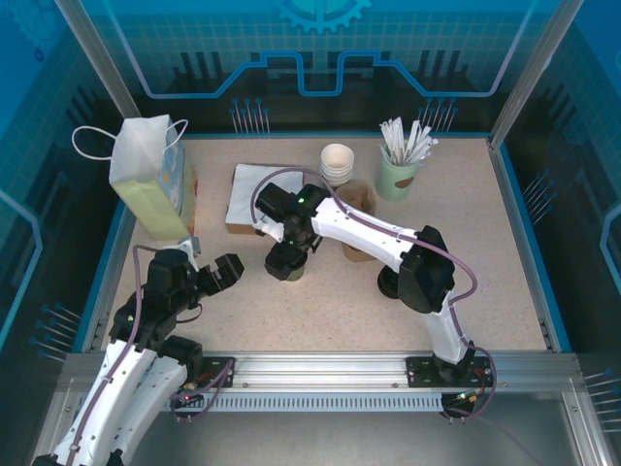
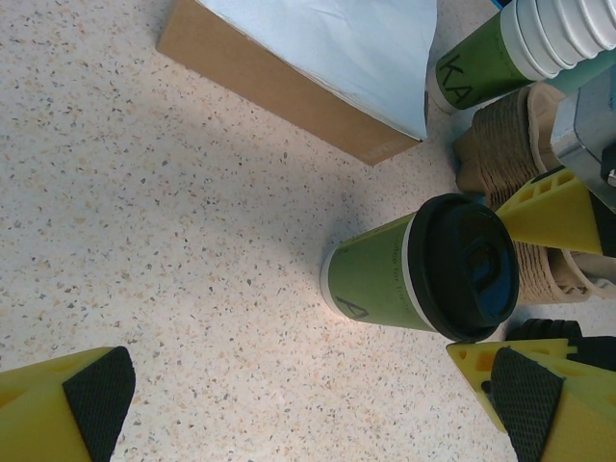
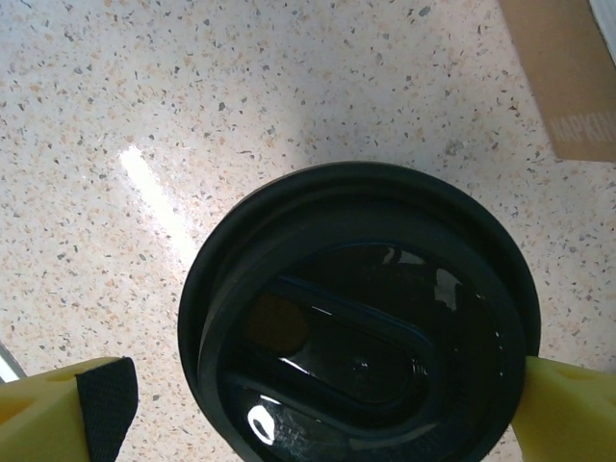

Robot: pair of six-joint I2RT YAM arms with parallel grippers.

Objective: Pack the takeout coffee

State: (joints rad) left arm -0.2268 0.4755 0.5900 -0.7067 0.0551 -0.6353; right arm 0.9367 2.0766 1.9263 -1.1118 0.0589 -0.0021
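Yellow fingers (image 3: 568, 414) of the right gripper (image 3: 322, 385) frame the nearest object, the black lid of the takeout coffee (image 3: 356, 318). We see the jaws apart, one on each side of the lid and not clamped on it; whether either finger touches the rim we cannot tell. From the left wrist we find the olive-green cup upright on the speckled table (image 2: 144, 241), near the napkin box (image 2: 279, 87) and just beside the brown pulp carrier (image 2: 505, 130). The left gripper (image 1: 209, 262) hovers to the cup's left, jaws spread wide, holding nothing.
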